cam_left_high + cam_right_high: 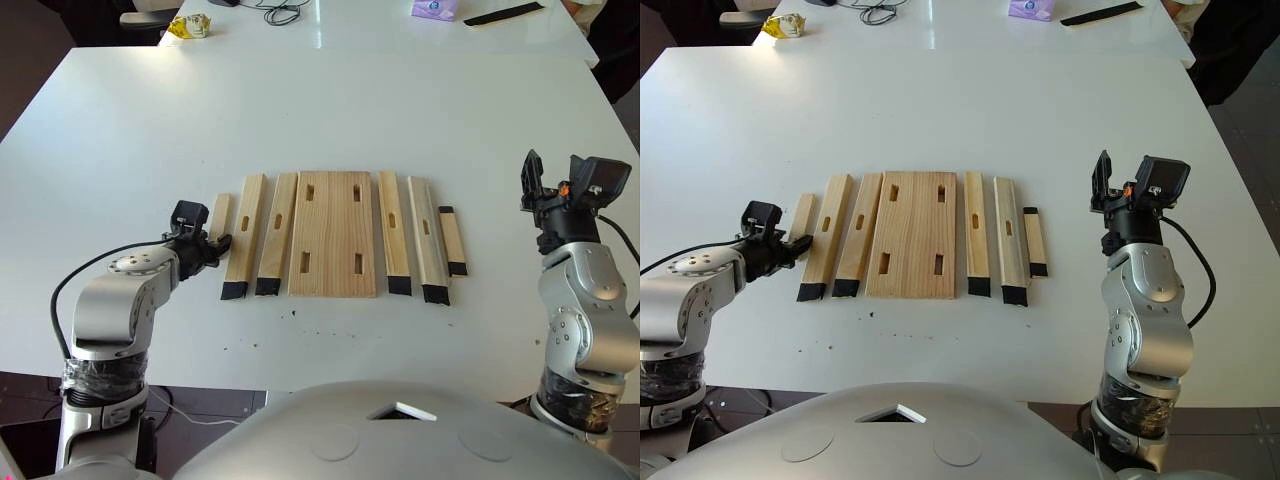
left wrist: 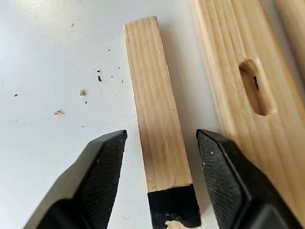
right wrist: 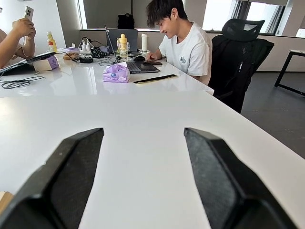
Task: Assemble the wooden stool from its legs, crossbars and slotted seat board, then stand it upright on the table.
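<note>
A pale wooden seat board with four slots [image 1: 332, 232] lies flat mid-way across the white counter [image 1: 400, 110]. Two long slotted wooden legs with black tips [image 1: 262, 234] lie left of it and two more [image 1: 410, 234] right. A short black-tipped wooden crossbar [image 1: 220, 213] and its twin [image 1: 452, 240] lie outermost. The left gripper [image 2: 162, 137] is open, straddling the left crossbar's near end. The right gripper [image 3: 143, 143] hangs open above the counter's right side.

Foreground: white table [image 1: 120, 130]; beyond it, cluttered desk [image 3: 57, 83]; black office chair [image 3: 238, 57], dark floor [image 3: 279, 119], bright windows [image 3: 259, 12] farther off.
</note>
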